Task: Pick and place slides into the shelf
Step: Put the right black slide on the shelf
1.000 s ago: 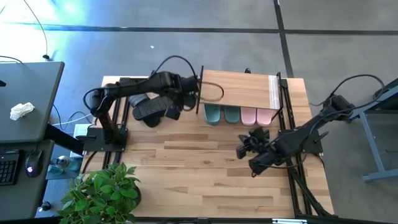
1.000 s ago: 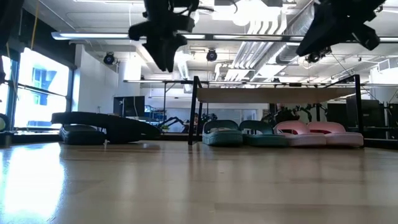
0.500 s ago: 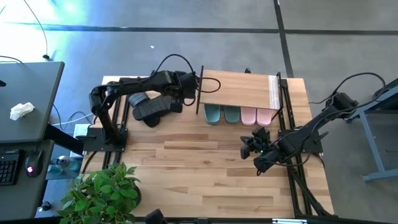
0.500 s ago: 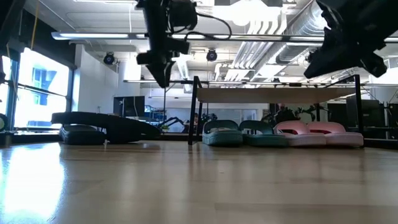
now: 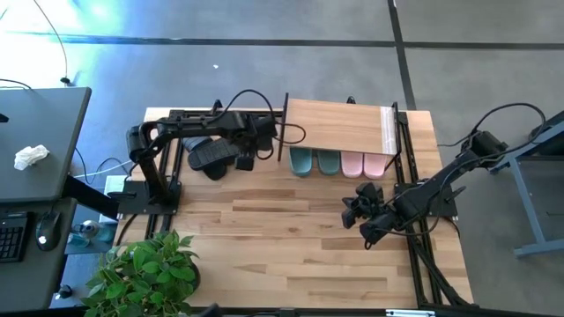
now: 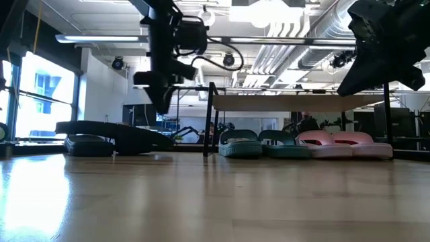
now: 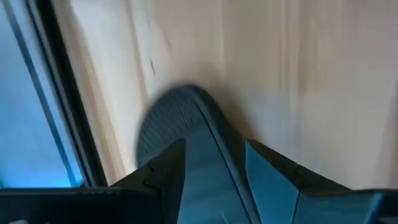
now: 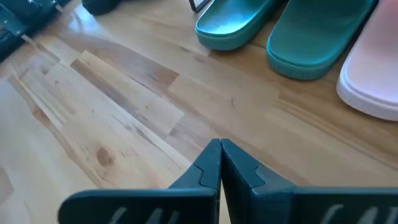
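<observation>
the left gripper (image 5: 244,161) hangs in the upper middle of the high view, just over the black slides (image 5: 211,154), which lie together on the wooden table (image 5: 291,246) left of the shelf (image 5: 339,128). its fingers (image 7: 165,171) stand partly apart and grip nothing; in its wrist view they straddle the rounded end of a dark sole (image 7: 180,124) below, which reads as lining up for a grasp on the last pair.

the green slides (image 5: 314,163) and pink slides (image 5: 363,165) sit side by side under the shelf's pale plank, heels poking out in front, so that space looks nearly full. the right gripper (image 5: 351,214) waits at centre right, fingers pressed together and empty, clear of the rack.

the slides are smooth, matte rubber with thick rounded soles; the black sole shows a fine ribbed texture. the shelf pairs light grained wood with thin black metal frames.
</observation>
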`<state>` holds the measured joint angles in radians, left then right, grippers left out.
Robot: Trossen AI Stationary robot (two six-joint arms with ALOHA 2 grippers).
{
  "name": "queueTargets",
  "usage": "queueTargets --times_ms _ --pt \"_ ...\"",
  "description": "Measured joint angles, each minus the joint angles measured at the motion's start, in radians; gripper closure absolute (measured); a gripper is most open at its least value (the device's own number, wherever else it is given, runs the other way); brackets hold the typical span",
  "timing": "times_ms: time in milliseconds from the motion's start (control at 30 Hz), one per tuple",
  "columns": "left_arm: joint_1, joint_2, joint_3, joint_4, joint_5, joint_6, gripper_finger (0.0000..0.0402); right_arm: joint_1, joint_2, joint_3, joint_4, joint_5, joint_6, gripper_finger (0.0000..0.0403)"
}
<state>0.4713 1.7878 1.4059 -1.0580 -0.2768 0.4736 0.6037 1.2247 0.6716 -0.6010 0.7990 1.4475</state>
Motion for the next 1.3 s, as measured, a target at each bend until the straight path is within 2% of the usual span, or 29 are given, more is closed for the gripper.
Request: queueTargets --times_ms 167,433,567,733,967,1133,1300 --pt "0.000 0.000 0.000 -0.164 -0.057 -0.102 0.0250 0.000 0.000 0.000 0.000 -0.003 -0.048 0.0403" --pt "0.000 0.000 0.000 -0.360 -0.040 -0.280 0.0250 -0.002 0.000 0.000 0.000 -0.003 -0.065 0.0403" --pt "0.000 0.000 0.000 -0.411 -0.002 -0.314 0.0250 -0.002 0.000 0.000 0.003 -0.002 -0.085 0.0403" --pt "-0.029 -0.009 -0.001 -0.427 -0.007 -0.302 0.0250 -0.001 0.000 0.000 0.005 -0.002 -0.087 0.0403" --pt "-0.087 -0.124 -0.001 -0.400 -0.032 -0.321 0.0250 -0.001 0.000 0.000 0.009 0.014 -0.106 0.0402" --pt "-0.115 -0.200 -0.020 -0.408 -0.150 -0.390 0.0250 -0.001 0.000 0.000 0.027 0.014 -0.106 0.0402" --pt "-0.177 -0.296 -0.180 -0.315 -0.280 -0.438 0.0250 -0.001 0.000 0.000 0.058 0.016 -0.108 0.0402"
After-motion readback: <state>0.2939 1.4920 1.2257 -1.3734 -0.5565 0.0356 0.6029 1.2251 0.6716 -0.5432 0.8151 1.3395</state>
